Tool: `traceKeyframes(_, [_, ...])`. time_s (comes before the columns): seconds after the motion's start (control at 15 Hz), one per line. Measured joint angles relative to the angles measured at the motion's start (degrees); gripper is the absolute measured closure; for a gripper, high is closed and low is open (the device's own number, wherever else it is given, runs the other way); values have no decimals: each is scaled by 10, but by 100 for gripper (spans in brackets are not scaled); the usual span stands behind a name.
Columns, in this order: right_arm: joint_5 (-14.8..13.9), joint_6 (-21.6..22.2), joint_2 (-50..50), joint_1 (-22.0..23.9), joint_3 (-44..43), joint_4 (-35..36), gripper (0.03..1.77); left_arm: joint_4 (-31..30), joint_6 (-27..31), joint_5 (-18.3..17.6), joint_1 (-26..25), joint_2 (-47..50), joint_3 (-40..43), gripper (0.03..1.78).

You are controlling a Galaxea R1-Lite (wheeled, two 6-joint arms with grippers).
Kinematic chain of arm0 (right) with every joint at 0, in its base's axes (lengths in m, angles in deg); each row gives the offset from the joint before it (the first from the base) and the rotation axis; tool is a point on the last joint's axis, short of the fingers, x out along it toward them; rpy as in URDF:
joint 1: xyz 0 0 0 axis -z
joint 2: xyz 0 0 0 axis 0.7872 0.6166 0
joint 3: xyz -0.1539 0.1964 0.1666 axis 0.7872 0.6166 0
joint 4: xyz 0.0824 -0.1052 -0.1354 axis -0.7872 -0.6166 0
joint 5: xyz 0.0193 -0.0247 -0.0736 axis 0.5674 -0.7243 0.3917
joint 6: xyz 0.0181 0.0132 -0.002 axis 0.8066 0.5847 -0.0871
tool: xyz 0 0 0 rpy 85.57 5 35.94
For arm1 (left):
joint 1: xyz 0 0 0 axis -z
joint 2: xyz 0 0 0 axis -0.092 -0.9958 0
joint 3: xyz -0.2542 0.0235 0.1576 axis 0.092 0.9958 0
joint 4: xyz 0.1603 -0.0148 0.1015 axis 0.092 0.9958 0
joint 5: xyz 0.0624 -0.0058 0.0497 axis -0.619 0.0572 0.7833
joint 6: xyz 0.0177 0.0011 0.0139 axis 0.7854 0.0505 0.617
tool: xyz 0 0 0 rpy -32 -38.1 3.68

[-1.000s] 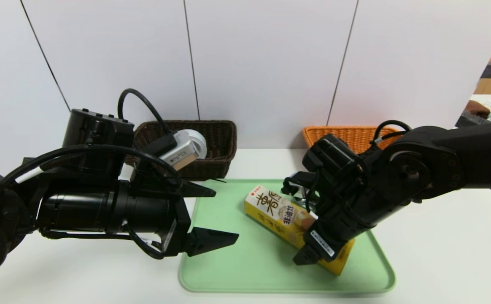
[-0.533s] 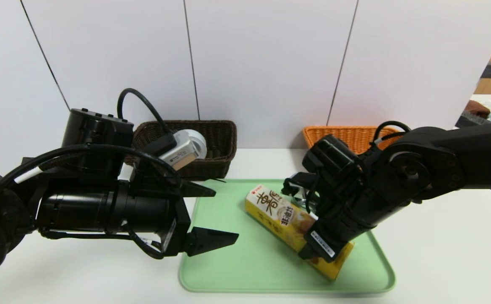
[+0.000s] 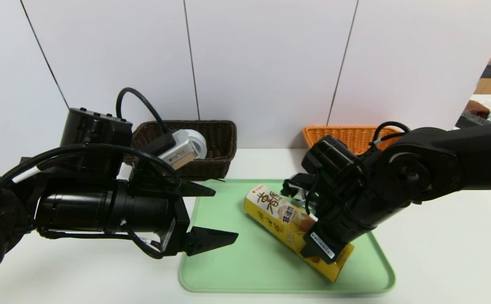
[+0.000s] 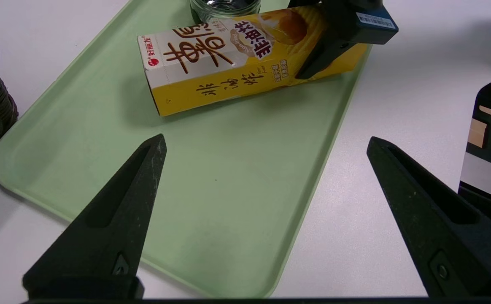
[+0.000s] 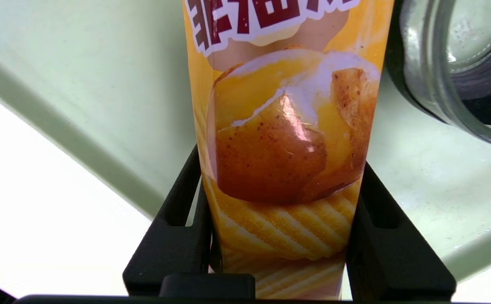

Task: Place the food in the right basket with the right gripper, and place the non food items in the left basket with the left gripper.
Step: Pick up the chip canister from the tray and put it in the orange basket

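Observation:
The food, a long yellow snack box (image 3: 279,213) with a white end, lies slantwise on the green tray (image 3: 245,261). My right gripper (image 3: 321,249) is shut on its yellow end; both fingers press the box's sides (image 5: 281,169). A clear glass dish (image 5: 452,63) stands on the tray just beyond the box (image 4: 228,63), mostly hidden behind the right wrist in the head view. A white tape roll (image 3: 197,141) sits in the dark brown left basket (image 3: 222,135). My left gripper (image 3: 226,216) hangs open over the tray's near left edge (image 4: 265,139), holding nothing.
The orange right basket (image 3: 346,135) stands at the back right, behind the right arm. The dark basket is at the back left, by the wall. White tabletop surrounds the tray. The two arms flank the tray.
The right gripper's fingers have closed from wide apart onto the yellow end of the box, and the box has shifted slightly. The left arm has not moved.

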Motion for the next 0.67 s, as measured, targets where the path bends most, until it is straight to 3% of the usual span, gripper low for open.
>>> traceKeyframes(0.67, [0,3,-90,-3,-4,5,97,0,-1,0,-6,16,1,12])
